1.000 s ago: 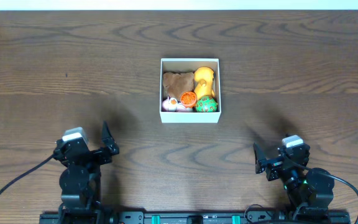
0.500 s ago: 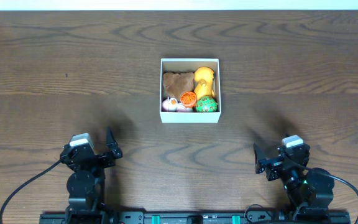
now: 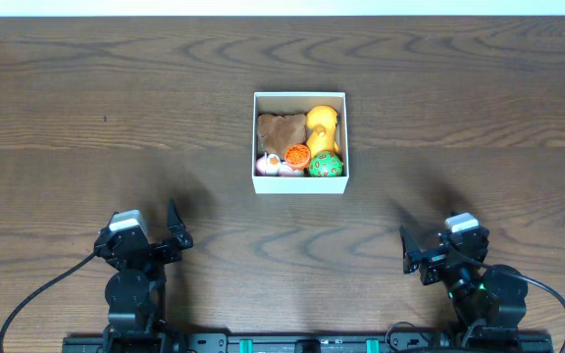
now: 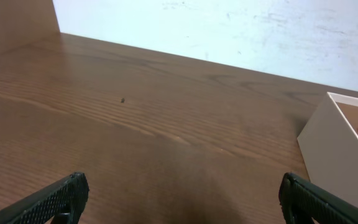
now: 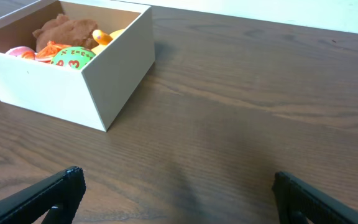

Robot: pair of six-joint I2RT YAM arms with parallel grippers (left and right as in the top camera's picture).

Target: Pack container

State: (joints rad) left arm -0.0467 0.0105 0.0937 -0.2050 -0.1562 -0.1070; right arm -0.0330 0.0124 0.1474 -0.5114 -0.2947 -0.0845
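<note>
The container (image 3: 299,182), a square white box with a brown inside, stands at the table's middle. It holds a brown plush toy (image 3: 281,129), a yellow toy (image 3: 322,126), an orange toy (image 3: 297,154), a green ball (image 3: 326,164) and a pink-white toy (image 3: 268,164). It also shows in the right wrist view (image 5: 67,87) and its side wall in the left wrist view (image 4: 337,155). My left gripper (image 3: 150,233) (image 4: 179,196) is open and empty near the front left edge. My right gripper (image 3: 430,250) (image 5: 176,190) is open and empty near the front right.
The wooden table (image 3: 116,98) is bare around the box. A pale wall (image 4: 229,25) rises behind its far edge. A small dark speck (image 4: 123,99) marks the wood at the left.
My left arm has moved a little. The right arm and the box have not moved.
</note>
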